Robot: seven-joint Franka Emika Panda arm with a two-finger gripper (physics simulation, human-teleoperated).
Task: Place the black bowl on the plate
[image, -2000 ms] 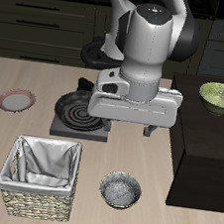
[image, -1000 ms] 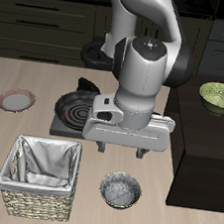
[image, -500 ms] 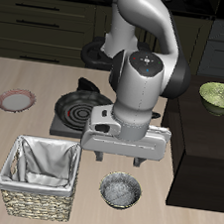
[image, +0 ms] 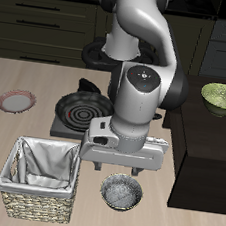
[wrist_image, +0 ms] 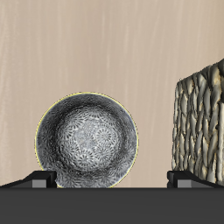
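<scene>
Exterior view: the whole worktop (image: 41, 136) is taken in, and the arm is seen bent forward with its hand (image: 116, 174) hanging just above the black bowl (image: 122, 193), which stands near the worktop's front edge. The hand is seen apart from the bowl, not touching it. The woven basket (image: 40, 181) with its grey lining is shown just beside the bowl, also near the front edge. The plate (image: 16, 100) is seen well apart from the bowl, farther back and close to a side edge. A small stove (image: 80, 113) with a ringed burner is shown towards the middle, partly hidden by the arm, and an olive-green bowl (image: 223, 96) rests on a dark cabinet (image: 206, 148) at the opposite side.

None of the plate, stove or green bowl is shown in the wrist view. There the black bowl (wrist_image: 87, 142) is looked into from straight above, and the basket's (wrist_image: 199, 124) woven wall is seen near it but not touching. Two fingertips (wrist_image: 41, 179) are shown spread wide, less far apart than the bowl is broad, with nothing held between them.

The bowl is seen as round and upright, with a speckled grey-silver inside, a thin pale rim and a dark outside.
</scene>
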